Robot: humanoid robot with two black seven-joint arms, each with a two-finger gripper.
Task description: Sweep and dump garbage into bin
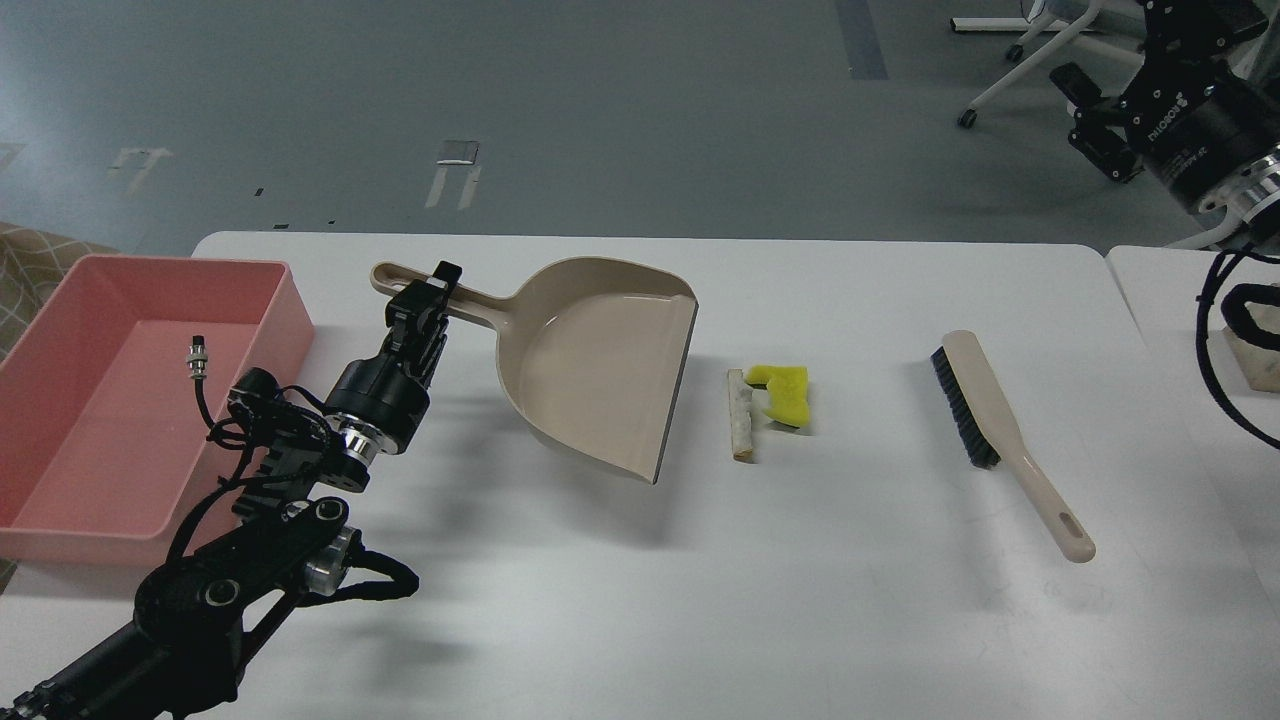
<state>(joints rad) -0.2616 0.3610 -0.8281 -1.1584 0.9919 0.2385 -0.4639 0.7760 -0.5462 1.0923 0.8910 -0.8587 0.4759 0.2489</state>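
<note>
My left gripper [428, 300] is shut on the handle of the beige dustpan [590, 365] and holds it tilted, with its front lip a little left of the garbage. The garbage is a pale stick [740, 414] and a yellow sponge piece [782, 392], lying side by side on the white table [700, 580]. A beige brush with black bristles [990, 420] lies to the right, untouched. My right gripper [1110, 110] is raised at the far top right, off the table, its fingers apart and empty. The pink bin [130, 400] stands at the left.
A second white table [1200, 330] adjoins on the right, with a small pale object at the frame edge. Chair legs on castors stand on the grey floor behind. Bare table surface lies in front of the dustpan and brush.
</note>
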